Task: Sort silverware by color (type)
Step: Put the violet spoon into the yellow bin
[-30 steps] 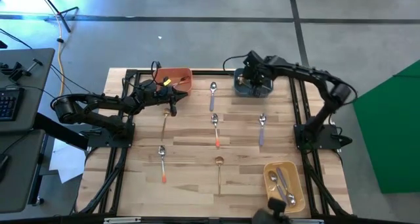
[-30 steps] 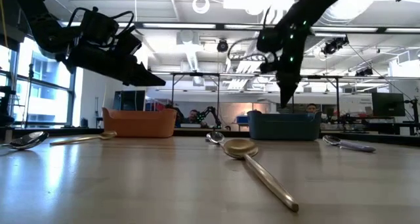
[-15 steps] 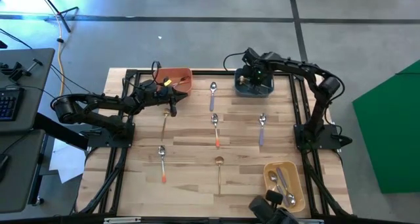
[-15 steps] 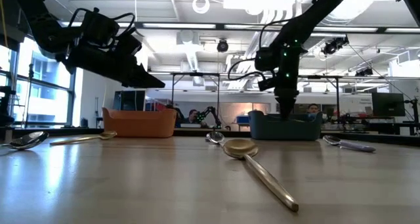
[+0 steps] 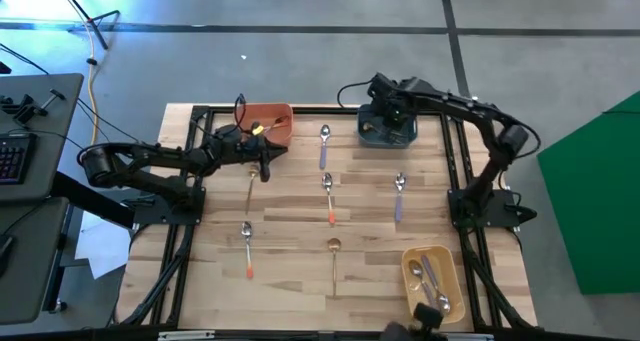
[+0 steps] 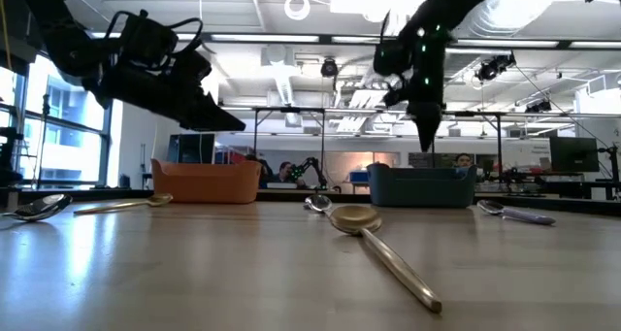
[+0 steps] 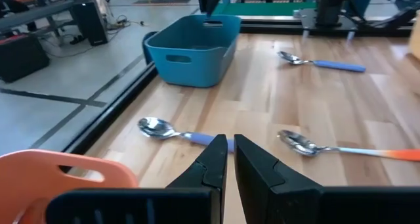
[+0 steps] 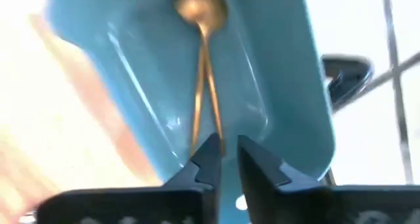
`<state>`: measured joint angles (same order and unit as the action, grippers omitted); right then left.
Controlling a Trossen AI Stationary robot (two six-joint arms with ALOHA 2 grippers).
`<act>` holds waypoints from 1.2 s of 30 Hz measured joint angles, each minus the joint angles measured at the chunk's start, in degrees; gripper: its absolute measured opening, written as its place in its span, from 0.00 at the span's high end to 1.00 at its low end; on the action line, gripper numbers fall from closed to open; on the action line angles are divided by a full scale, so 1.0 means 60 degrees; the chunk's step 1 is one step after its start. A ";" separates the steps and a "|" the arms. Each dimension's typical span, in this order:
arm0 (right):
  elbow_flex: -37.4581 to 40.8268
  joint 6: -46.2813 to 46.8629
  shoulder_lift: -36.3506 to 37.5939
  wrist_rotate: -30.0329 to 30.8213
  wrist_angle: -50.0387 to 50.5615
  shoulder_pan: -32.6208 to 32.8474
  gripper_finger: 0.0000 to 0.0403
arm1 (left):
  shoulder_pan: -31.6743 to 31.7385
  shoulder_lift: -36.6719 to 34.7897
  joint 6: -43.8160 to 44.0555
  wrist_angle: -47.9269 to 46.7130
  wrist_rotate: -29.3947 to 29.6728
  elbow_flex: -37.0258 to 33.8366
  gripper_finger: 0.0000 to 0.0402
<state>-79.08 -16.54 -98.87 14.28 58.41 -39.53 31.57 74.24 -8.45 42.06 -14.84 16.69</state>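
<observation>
The right gripper (image 6: 427,142) has risen since half a second ago, when its tips dipped to the rim of the teal bowl (image 5: 386,128); it now hangs clear above that bowl at the table's far edge, its fingers (image 8: 209,159) parted by a narrow gap and holding nothing. Directly below it, inside the teal bowl, lie gold-handled spoons (image 8: 202,66), their handles crossing beneath a round gold bowl-end, apart from the fingertips. The left gripper (image 5: 264,168) has not shifted: it hovers just beside the coral bowl (image 5: 268,121), above the far end of a gold spoon (image 5: 251,189) on the wood, its fingers (image 7: 213,168) nearly touching and empty. On the table (image 5: 300,221) lie purple-handled spoons (image 5: 324,144) near the teal bowl and further right, orange-handled spoons (image 5: 329,196) at the middle and front left, and another gold spoon (image 5: 334,261) near the front. The yellow bowl (image 5: 433,281) at the front right holds a few spoons with purple handles.
</observation>
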 joint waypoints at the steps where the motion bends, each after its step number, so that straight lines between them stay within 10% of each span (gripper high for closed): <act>1: 0.0083 0.0085 0.0265 -0.0113 -0.0166 0.0148 0.94 | -0.0080 0.0000 0.0052 -0.0008 0.0000 0.0000 0.95; 16: 0.6061 0.1747 0.3622 -0.0861 -0.8896 0.3312 0.99 | -0.1373 0.0000 0.0271 -0.0352 0.0002 0.0000 0.95; 36: 0.9771 0.1214 0.4298 0.2298 -1.7621 0.6825 1.00 | -0.3087 0.0000 0.1031 -0.0308 0.2280 0.0000 0.95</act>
<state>-20.45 -9.26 -73.08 28.07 -47.31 1.42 13.05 74.24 -2.26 40.21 -1.16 16.69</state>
